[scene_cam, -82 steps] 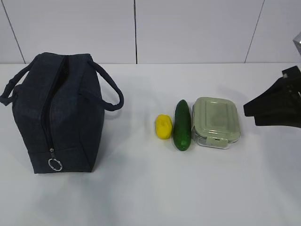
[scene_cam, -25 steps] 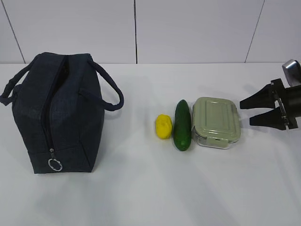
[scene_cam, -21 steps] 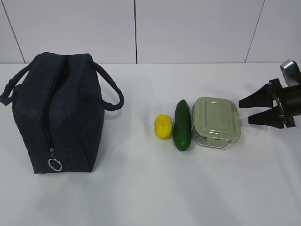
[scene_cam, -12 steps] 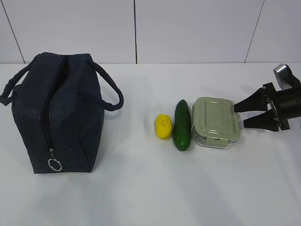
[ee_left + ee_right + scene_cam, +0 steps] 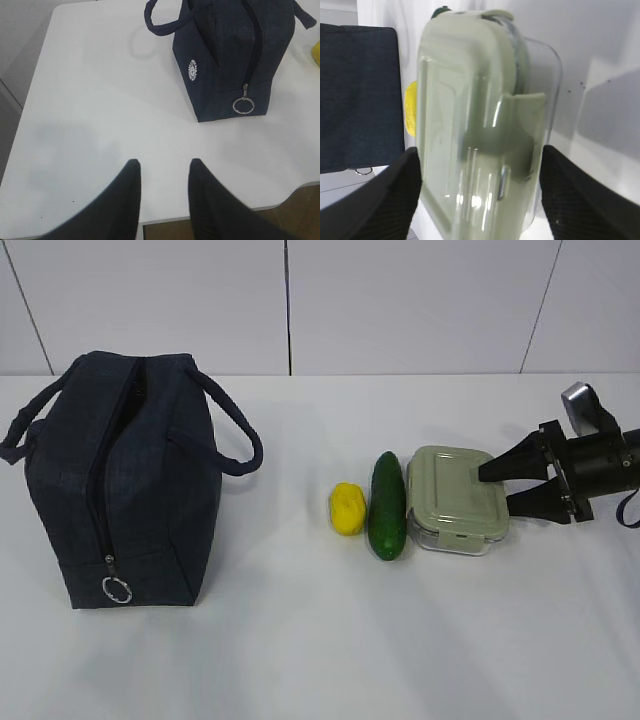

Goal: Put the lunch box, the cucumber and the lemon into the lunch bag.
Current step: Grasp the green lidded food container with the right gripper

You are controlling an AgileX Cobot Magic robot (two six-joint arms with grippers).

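The lunch box [image 5: 455, 498], clear with a sage-green clip lid, lies on the white table right of the cucumber [image 5: 387, 504] and the lemon [image 5: 347, 508]. My right gripper [image 5: 493, 486] is open, lying level, its jaws astride the box's right end, one above and one below. The right wrist view shows the box [image 5: 470, 130] filling the gap between the fingers [image 5: 395, 195], with the lemon [image 5: 410, 114] behind it. The navy lunch bag [image 5: 120, 480] stands at the left, zipper shut, silver ring pull [image 5: 117, 589] hanging at its front. My left gripper [image 5: 162, 167] is open and empty, short of the bag [image 5: 230, 55].
The bag's two loop handles [image 5: 230, 435] stick out to either side. A white panelled wall [image 5: 400, 300] stands behind the table. The left wrist view shows the table's front edge [image 5: 280, 205] close to the left fingers.
My right gripper has moved left from the table's right edge, turned level, and its open jaws now straddle the lunch box's right end. The objects and bag have not moved.
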